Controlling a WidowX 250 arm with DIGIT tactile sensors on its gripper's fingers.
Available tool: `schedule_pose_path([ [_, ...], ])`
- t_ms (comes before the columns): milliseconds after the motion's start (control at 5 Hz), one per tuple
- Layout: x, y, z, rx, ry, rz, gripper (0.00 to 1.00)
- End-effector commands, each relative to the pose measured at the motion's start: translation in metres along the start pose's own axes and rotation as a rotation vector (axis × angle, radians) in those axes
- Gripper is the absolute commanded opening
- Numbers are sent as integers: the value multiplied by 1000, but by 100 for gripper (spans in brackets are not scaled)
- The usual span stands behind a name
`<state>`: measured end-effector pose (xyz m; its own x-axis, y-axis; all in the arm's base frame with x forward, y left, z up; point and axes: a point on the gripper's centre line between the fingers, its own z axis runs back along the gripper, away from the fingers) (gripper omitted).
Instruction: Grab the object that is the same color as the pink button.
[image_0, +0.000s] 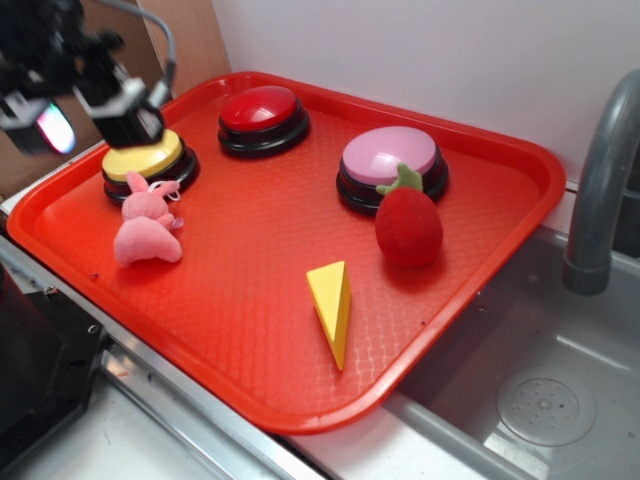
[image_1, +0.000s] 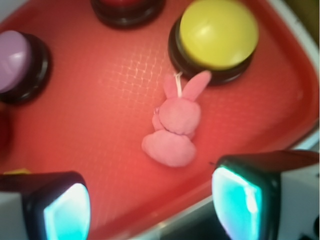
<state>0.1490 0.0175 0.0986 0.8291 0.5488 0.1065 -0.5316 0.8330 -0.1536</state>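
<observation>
A red plastic tray (image_0: 480, 300) with a waffle-textured floor holds everything. Taking the pink button (image_0: 391, 166) as the landmark: it sits on a black base toward the tray's far right part. The red plush strawberry (image_0: 408, 224) with its green leaf leans right against the button's near edge, touching it. The yellow cheese wedge (image_0: 332, 308) lies nearer the camera than the button, well apart from it. The red button (image_0: 264, 118) stands to the button's left along the far rim, and the yellow button (image_0: 149, 162) farther left again, near the tray's left corner. The pink plush bunny (image_0: 147, 227) lies flat far to the left of the pink button, just in front of the yellow button, with one ear tip touching or nearly touching that button's base in the wrist view. No writing or labels can be read on anything.

Right of the tray lies a metal sink (image_0: 540, 400) with a grey faucet (image_0: 600, 190).

The arm reaches in from the upper left, and the pincer (image_0: 125, 105) hangs above the yellow button, clear of the tray floor. In the wrist view its two fingers (image_1: 240, 200) stand wide apart, holding nothing, with the bunny (image_1: 172, 127) showing between and beyond them, not touched.
</observation>
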Motion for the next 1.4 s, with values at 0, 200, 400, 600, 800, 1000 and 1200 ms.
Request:
schedule_pose_path([
  [0, 13, 14, -54, -35, -13, 132, 100],
  [200, 13, 19, -62, 30, -37, 149, 100],
  [400, 14, 15, -67, 124, -49, 173, 100],
  [600, 14, 15, -68, 134, -61, 207, 0],
  [800, 13, 12, -65, 159, -63, 202, 0],
  [1000, 18, -2, -37, 181, -65, 121, 0],
  [1200, 16, -18, -4, 123, -99, 63, 0],
])
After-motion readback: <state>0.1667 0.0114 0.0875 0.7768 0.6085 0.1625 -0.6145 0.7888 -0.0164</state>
